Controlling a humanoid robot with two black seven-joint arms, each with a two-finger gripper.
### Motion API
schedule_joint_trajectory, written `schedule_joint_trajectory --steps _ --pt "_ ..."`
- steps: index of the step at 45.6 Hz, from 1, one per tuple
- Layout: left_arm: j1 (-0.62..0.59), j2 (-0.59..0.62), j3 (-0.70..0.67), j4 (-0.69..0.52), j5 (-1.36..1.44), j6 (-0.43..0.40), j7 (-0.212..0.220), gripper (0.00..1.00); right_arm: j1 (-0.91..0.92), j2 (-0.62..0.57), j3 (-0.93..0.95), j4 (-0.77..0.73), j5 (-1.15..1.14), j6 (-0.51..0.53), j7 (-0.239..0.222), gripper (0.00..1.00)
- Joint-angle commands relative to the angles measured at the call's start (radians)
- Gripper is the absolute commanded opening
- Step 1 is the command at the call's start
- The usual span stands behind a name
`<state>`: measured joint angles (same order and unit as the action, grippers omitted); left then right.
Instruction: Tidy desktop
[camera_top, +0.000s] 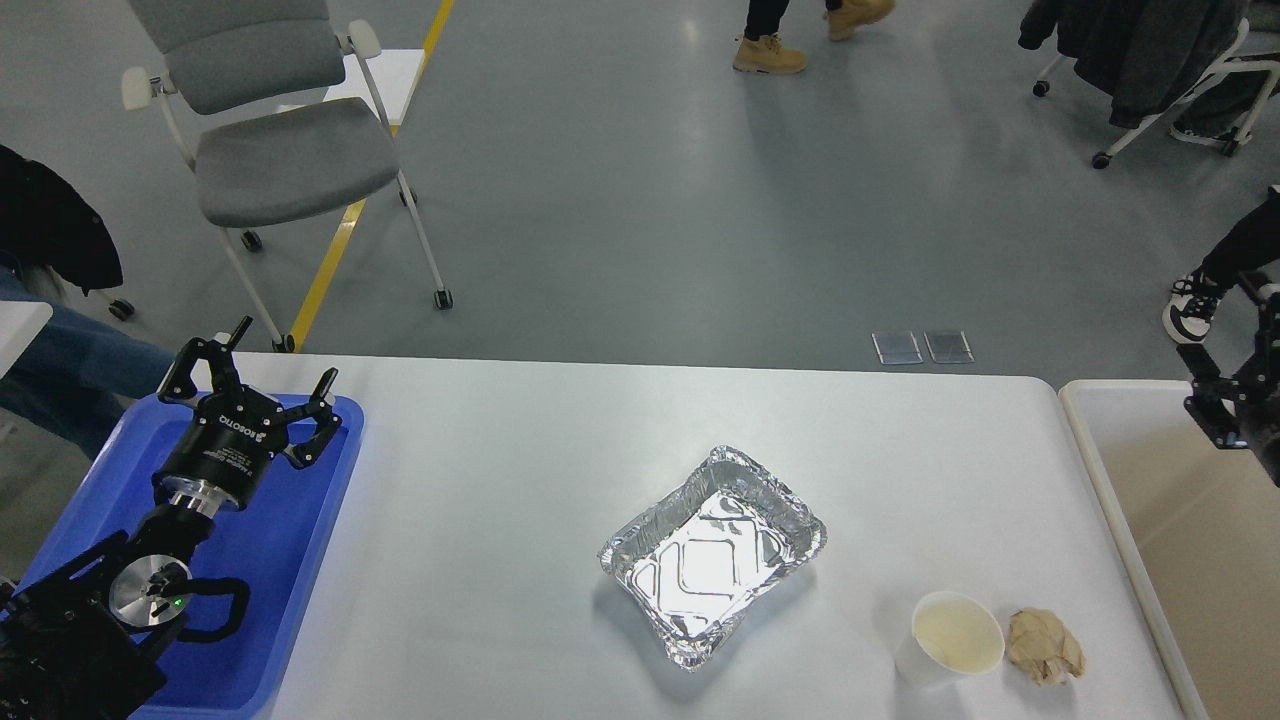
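On the white counter (500, 480), our desktop to tidy, a foil tray (712, 555), paper cup (950, 640) and crumpled paper (1045, 648) wait well right of our left fingers (262, 385), spread empty above the blue tray (290, 560), ready to receive; our right fingers (1225, 405) we cannot tell.

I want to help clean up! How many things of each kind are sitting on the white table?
Foil pan: 1
Paper cup: 1
Crumpled paper ball: 1
Blue tray: 1
Total: 4
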<state>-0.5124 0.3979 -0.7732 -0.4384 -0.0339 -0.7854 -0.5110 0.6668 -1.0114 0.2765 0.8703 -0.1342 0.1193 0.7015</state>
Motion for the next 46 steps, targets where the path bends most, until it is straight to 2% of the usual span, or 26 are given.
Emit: schedule_joint_trajectory --steps 1,11,15,22,31,46 --pt "0.000 0.001 0.000 0.000 0.000 0.000 0.000 0.99 0.213 -0.235 -0.288 0.084 -0.033 0.065 -0.005 1.00" --pt "-0.002 -0.001 0.000 0.000 0.000 0.000 0.000 0.99 0.425 -0.346 -0.456 0.156 -0.278 0.068 -0.016 1.00" --pt "0.000 -0.001 -0.003 0.000 0.000 0.000 0.000 0.99 0.453 -0.378 -0.454 0.157 -0.383 0.100 -0.039 1.00" --pt "0.000 -0.001 -0.006 0.000 -0.001 0.000 0.000 0.99 0.520 -0.435 -0.456 0.164 -0.510 0.192 -0.053 1.00" --pt "0.000 0.001 -0.003 0.000 -0.003 0.000 0.000 0.99 0.525 -0.452 -0.456 0.162 -0.700 0.244 -0.114 1.00" --pt "0.000 0.001 -0.005 0.000 -0.003 0.000 0.000 0.99 0.525 -0.457 -0.456 0.159 -0.722 0.232 -0.114 1.00"
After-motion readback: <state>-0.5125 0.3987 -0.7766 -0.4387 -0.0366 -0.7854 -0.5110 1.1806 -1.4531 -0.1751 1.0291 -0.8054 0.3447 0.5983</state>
